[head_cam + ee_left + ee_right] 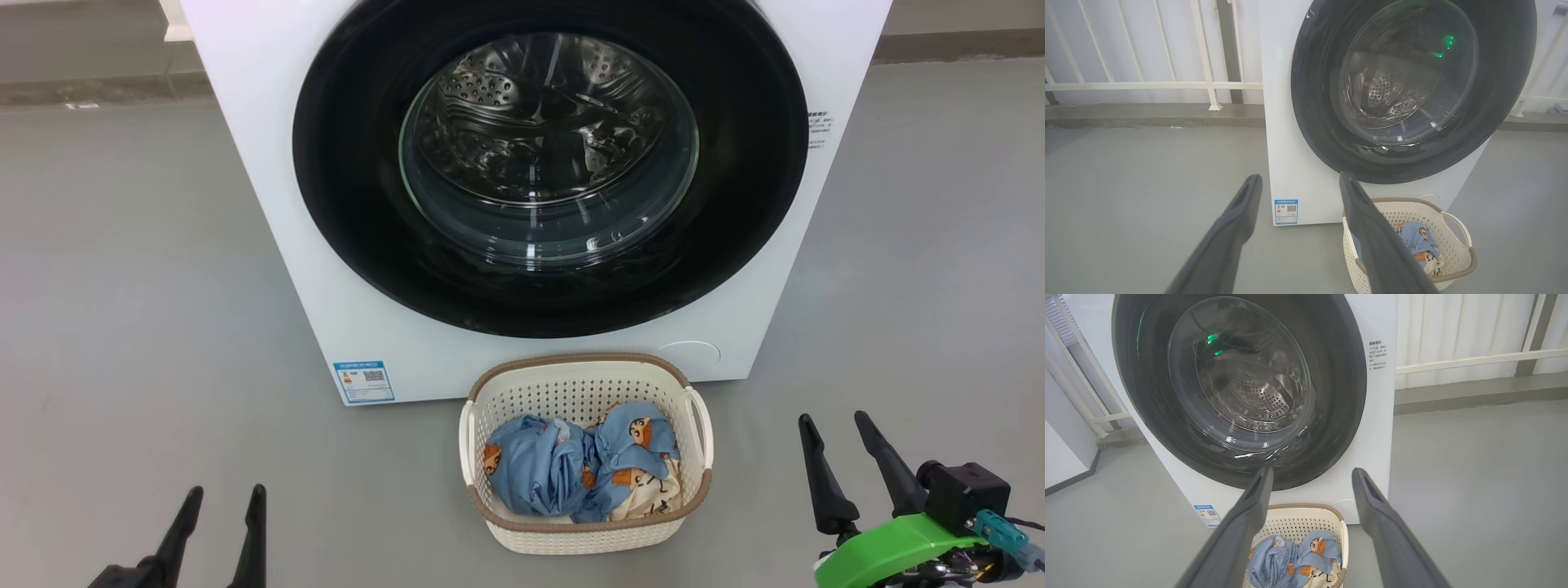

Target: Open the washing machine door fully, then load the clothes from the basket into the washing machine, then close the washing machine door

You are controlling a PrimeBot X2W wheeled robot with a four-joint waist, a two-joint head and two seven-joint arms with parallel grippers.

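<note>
The washing machine door (549,163) was found shut at upper centre. The basket (571,361) was set below it, clothes (571,469) heaped inside, handy for loading. At the lower corners, the left gripper (228,490) and right gripper (833,418) were held spread wide, empty, likely readied for the door.

Bare laundry spot, balcony or test bay by the look of it: white washing machine (261,188) alone on smooth grey floor (122,310), white railing (1147,85) along the far side.
</note>
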